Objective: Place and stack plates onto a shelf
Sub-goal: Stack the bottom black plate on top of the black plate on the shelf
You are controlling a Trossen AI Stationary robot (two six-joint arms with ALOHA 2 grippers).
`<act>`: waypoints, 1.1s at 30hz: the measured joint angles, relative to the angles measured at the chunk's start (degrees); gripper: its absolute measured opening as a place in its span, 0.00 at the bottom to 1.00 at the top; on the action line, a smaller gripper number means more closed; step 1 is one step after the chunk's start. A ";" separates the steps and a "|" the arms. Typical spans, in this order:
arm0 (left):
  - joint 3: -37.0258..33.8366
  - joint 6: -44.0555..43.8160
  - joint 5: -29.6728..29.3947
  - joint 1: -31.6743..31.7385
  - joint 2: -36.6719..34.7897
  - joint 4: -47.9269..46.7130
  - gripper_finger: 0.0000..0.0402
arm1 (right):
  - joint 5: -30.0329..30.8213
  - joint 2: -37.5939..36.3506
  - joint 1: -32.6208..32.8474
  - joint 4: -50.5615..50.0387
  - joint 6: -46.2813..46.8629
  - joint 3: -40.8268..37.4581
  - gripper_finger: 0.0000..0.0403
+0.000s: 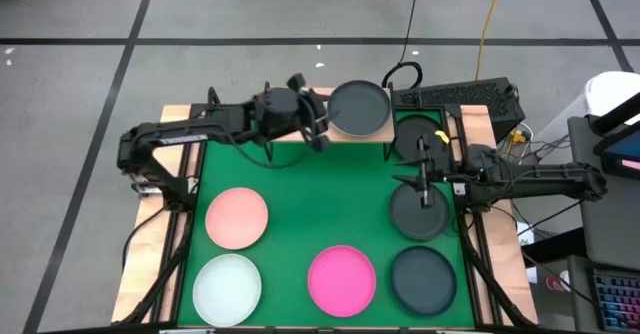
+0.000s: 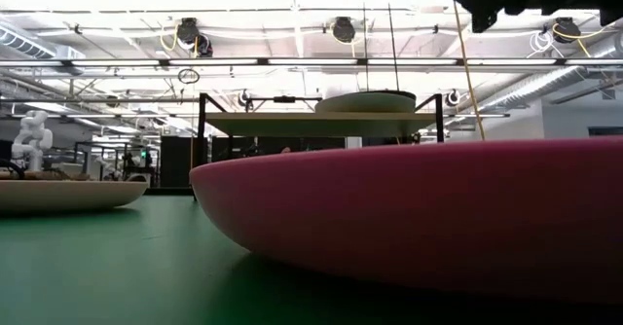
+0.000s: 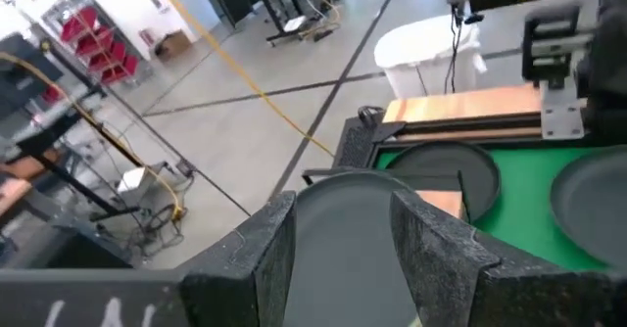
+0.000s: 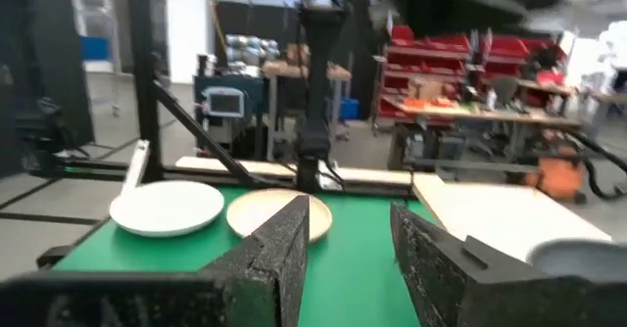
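Observation:
The shelf (image 1: 320,134) stands at the table's far edge, and one dark grey plate (image 1: 358,108) lies flat on it. My left gripper (image 1: 318,124) is open at that plate's left rim. In the left wrist view the plate (image 3: 353,258) shows between the spread fingers (image 3: 343,198). My right gripper (image 1: 420,174) is open and empty, above the mat between two dark plates (image 1: 418,134) (image 1: 420,214). In its wrist view (image 4: 350,210) the mat and the pale pink plate's edge show between the fingers. The pale pink (image 1: 237,217), whitish (image 1: 227,289), magenta (image 1: 342,279) and another dark plate (image 1: 423,279) lie flat on the green mat.
The shelf's left half is bare wood, and its thin black legs (image 2: 201,130) stand on the mat's far edge. The magenta plate (image 2: 419,218) fills the low view's foreground. A black case and cables lie behind the table's far right. The middle of the green mat (image 1: 320,204) is free.

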 joint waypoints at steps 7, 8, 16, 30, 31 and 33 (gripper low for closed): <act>-10.69 -2.03 0.85 -2.59 -7.89 4.06 0.43 | 0.69 -0.03 0.00 -1.81 0.76 0.00 0.32; -14.07 -2.13 0.85 -2.96 -9.57 6.33 0.43 | 0.69 -0.02 0.00 -1.91 1.07 0.00 0.32; -40.58 -10.58 0.79 -7.31 -18.73 32.38 0.43 | 0.72 3.41 0.00 -9.40 1.14 1.68 0.32; -51.87 -16.11 0.23 -12.59 -20.00 47.25 0.43 | 3.49 17.31 0.00 -22.12 1.12 9.20 0.32; -51.87 -16.16 0.22 -12.91 -20.00 47.24 0.43 | 3.49 17.34 0.00 -22.10 0.59 9.20 0.32; -51.87 -16.16 0.32 -13.50 -20.00 47.07 0.43 | 3.55 17.33 0.00 -21.80 -1.43 9.20 0.32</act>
